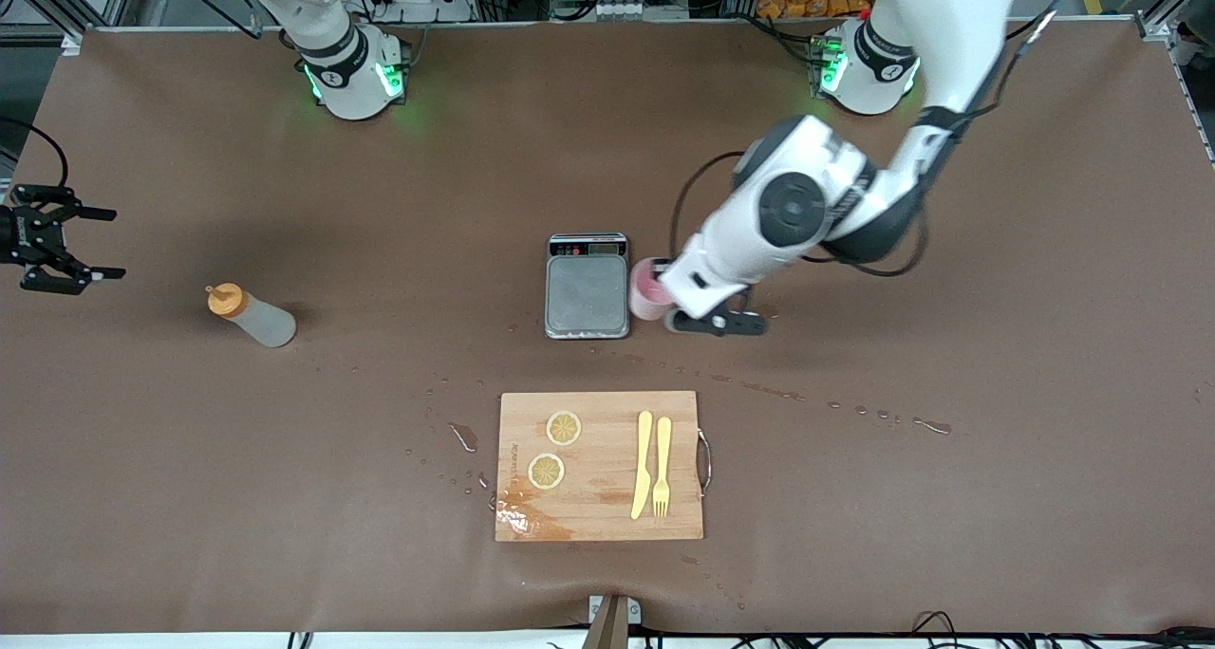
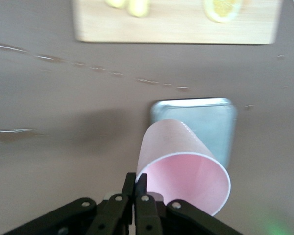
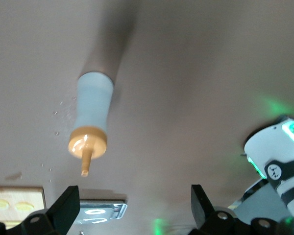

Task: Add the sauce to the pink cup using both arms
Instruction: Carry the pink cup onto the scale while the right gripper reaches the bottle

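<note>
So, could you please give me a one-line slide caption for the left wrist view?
Left gripper pinching the rim of the tilted pink cup beside the steel scale.

high front view, close wrist views — scale point(image 1: 588, 286) shared

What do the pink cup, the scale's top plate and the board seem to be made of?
Small pale pink cup: likely thin plastic, smooth matte wall. Scale's grey top plate: seemingly brushed steel, dull sheen. Rectangular board: wood, visible pale grain, with a metal handle.
</note>
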Action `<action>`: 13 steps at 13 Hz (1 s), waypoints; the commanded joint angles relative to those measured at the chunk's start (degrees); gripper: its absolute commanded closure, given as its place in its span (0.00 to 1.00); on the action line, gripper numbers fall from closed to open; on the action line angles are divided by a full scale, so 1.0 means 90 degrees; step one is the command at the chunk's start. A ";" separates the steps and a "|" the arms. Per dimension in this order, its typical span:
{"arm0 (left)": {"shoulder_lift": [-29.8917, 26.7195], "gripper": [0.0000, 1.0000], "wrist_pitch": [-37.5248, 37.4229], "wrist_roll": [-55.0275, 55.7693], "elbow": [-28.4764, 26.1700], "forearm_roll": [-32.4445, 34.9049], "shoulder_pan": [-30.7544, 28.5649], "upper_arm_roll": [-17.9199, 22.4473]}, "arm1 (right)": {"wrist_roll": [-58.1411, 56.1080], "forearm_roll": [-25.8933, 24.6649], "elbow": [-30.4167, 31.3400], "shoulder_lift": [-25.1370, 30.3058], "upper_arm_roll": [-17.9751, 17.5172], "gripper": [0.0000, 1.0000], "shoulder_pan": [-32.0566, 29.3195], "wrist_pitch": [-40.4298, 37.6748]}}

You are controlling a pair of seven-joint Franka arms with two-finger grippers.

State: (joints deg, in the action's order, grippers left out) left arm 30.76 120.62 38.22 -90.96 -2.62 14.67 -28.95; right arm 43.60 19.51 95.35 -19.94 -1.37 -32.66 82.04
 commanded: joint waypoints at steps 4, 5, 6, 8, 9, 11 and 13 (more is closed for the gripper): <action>0.1005 1.00 0.0934 0.0724 0.0840 -0.0011 0.1113 0.0481 | 0.0371 0.0779 -0.0155 -0.0809 -0.0111 0.00 -0.0393 -0.0043; 0.1025 1.00 0.0934 0.0714 0.0820 0.0018 0.1202 0.0531 | 0.0313 0.1052 -0.0145 -0.0966 -0.0111 0.00 -0.0510 0.0015; 0.0987 1.00 0.0876 0.0714 0.0743 0.0066 0.1183 0.0551 | 0.0148 0.1180 -0.0155 -0.1142 -0.0111 0.00 -0.0579 0.0035; 0.0967 1.00 0.0361 0.0675 0.0693 0.0106 0.1173 0.0551 | -0.0088 0.1434 -0.0164 -0.1474 -0.0111 0.00 -0.0716 0.0161; 0.0957 1.00 0.0145 0.0656 0.0693 0.0106 0.1173 0.0541 | -0.0108 0.1639 -0.0155 -0.1640 -0.0111 0.00 -0.0803 0.0220; 0.0957 1.00 -0.0003 0.0665 0.0693 0.0135 0.1183 0.0551 | -0.0399 0.1990 -0.0184 -0.2011 -0.0111 0.00 -0.0912 0.0230; 0.0976 1.00 -0.0013 0.0665 0.0693 0.0155 0.1183 0.0551 | -0.0605 0.2197 -0.0184 -0.2236 -0.0111 0.00 -0.0912 0.0424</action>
State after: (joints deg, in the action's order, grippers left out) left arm 39.80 121.72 44.02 -85.27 -2.36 24.64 -24.61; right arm 39.63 36.93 95.16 -37.66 -1.36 -39.84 85.12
